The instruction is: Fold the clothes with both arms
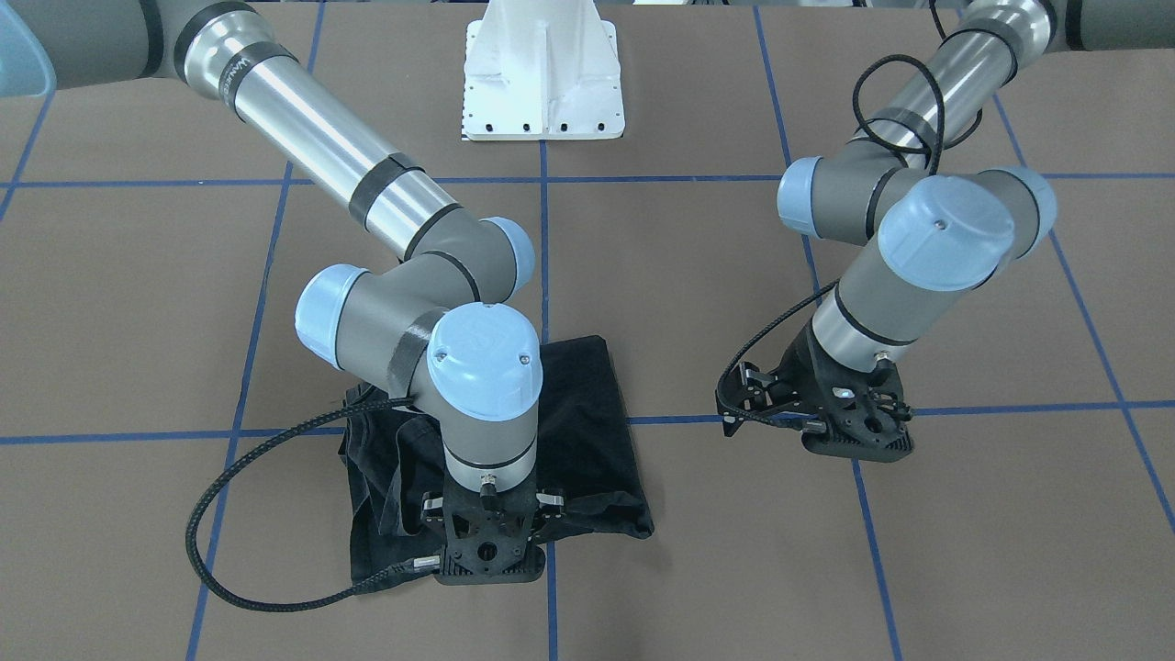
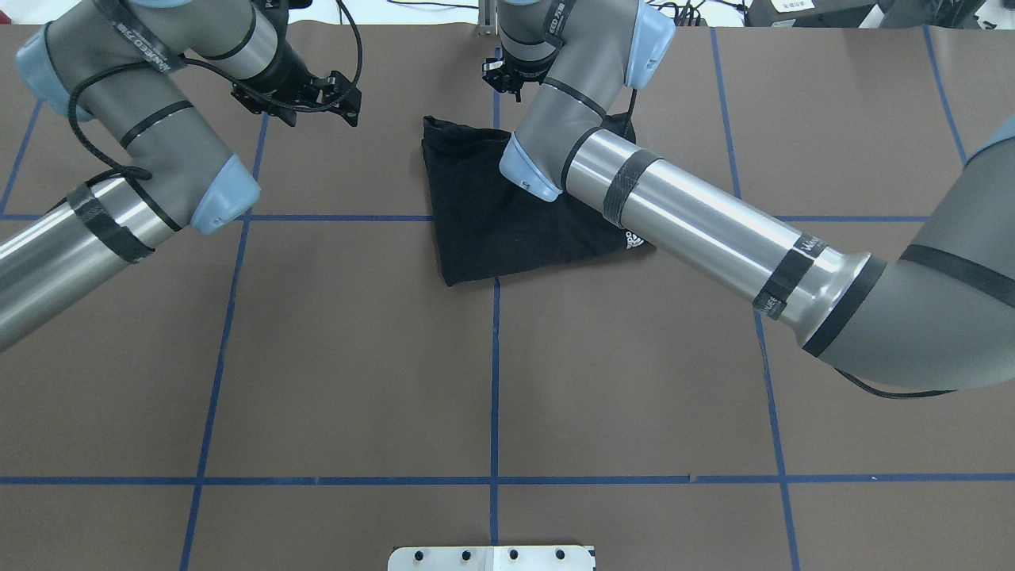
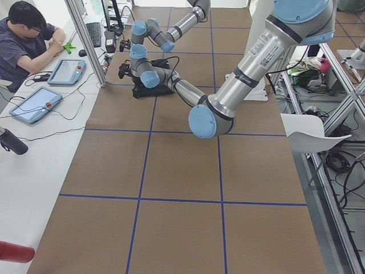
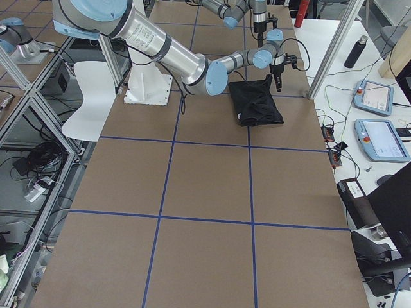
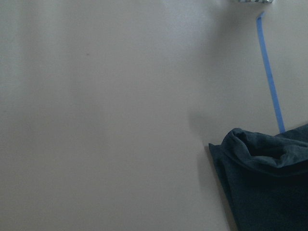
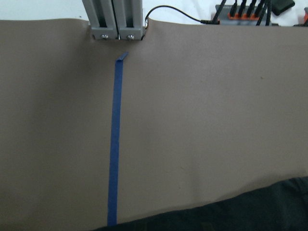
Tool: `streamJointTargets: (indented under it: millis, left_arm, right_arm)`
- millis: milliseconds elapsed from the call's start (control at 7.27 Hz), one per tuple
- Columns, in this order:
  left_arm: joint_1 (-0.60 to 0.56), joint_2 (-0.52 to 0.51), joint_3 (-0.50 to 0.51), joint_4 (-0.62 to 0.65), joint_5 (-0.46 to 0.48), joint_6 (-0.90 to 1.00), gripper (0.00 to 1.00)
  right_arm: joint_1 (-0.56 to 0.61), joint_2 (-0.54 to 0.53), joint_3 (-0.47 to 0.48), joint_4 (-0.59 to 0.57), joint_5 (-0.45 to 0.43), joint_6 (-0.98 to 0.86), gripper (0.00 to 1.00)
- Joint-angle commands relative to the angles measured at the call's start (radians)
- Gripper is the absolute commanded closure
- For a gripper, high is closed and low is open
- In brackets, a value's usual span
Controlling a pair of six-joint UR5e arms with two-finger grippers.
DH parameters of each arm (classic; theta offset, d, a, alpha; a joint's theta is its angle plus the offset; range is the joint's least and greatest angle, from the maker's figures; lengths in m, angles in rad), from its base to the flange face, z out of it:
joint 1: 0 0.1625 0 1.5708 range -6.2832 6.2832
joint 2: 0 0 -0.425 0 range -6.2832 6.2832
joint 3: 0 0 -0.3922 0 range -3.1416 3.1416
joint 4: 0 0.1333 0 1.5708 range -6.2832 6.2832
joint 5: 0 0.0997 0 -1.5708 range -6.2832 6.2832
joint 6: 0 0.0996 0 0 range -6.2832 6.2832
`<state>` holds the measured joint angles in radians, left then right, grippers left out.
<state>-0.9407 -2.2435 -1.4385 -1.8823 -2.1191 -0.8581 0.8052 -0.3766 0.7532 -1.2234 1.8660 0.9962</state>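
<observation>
The black T-shirt (image 1: 587, 413) lies folded into a rough square on the brown table, plain side up. A small white mark (image 2: 634, 239) shows at one corner of the shirt (image 2: 492, 222). My right gripper (image 1: 486, 569) hangs over the shirt's edge farthest from the robot's base. Its fingers are slightly apart and opening. In the right wrist view the shirt's hem (image 6: 240, 216) lies flat below. My left gripper (image 2: 345, 99) hovers over bare table beside the shirt, its fingers apart and empty. The left wrist view shows a shirt corner (image 5: 269, 183).
The white pedestal base (image 1: 542, 83) stands at the robot's side of the table. Blue tape lines (image 2: 495, 381) grid the brown surface. An aluminium post (image 6: 115, 19) rises at the far edge. A person (image 3: 25, 40) sits at a desk with tablets beyond it.
</observation>
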Motion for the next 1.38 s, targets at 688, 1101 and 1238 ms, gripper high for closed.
streamJointTargets:
  millis: [688, 1101, 1238]
  left_arm:
    - [-0.338, 0.47, -0.319, 0.198, -0.005, 0.728, 0.0]
    - [-0.449, 0.635, -0.323, 0.204, -0.022, 0.731, 0.0]
    - [-0.511, 0.675, -0.329, 0.206, -0.024, 0.735, 0.0]
  right_arm:
    - [0.158, -0.676, 1.001, -0.502, 0.212, -0.405, 0.0]
    - [0.29, -0.943, 1.138, -0.501, 0.296, -0.636, 0.0]
    - [0.34, -1.02, 1.162, -0.501, 0.323, -0.733, 0.0]
